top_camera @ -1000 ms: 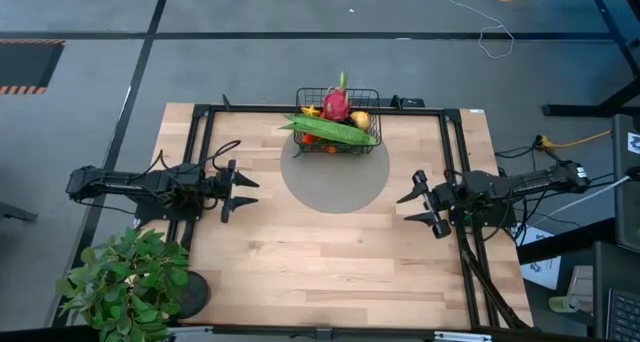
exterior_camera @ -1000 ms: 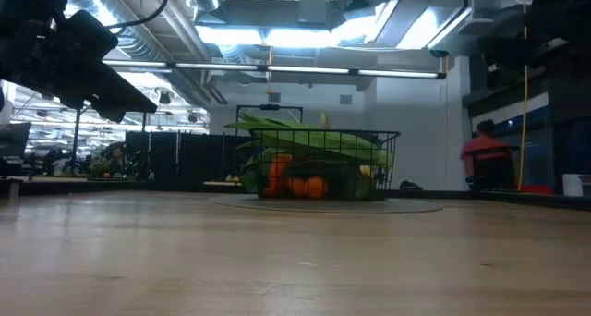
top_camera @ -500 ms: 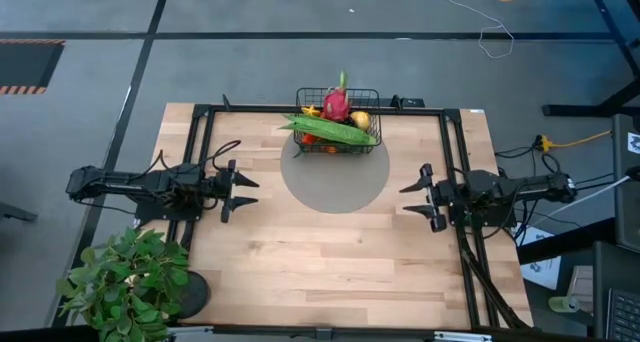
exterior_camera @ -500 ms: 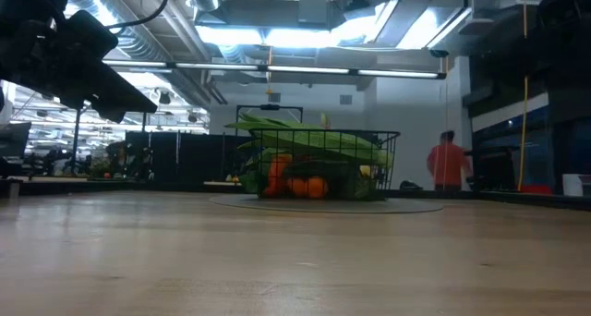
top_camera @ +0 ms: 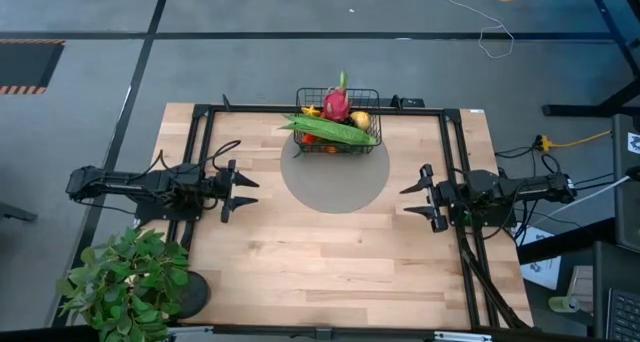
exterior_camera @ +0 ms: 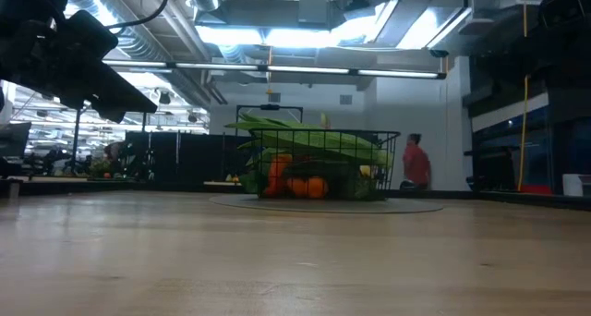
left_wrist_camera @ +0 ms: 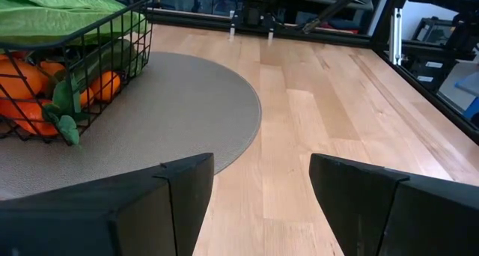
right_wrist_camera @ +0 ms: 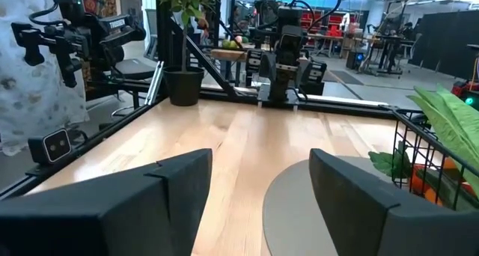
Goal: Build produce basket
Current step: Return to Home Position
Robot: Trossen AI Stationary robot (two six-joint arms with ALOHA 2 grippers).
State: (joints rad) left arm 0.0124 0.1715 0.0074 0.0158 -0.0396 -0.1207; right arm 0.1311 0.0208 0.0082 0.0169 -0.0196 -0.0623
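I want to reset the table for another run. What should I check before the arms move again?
1. The left gripper empty: ok, open, nothing held.
2. The right gripper empty: ok, open, nothing held.
3. Both grippers away from the basket: ok, both apart from it.
4. The basket upright on the grey mat: ok.
5. The corn settled: ok, it lies across the basket's top, sticking past the rim.
6. The person in the room: ok, far behind the table.
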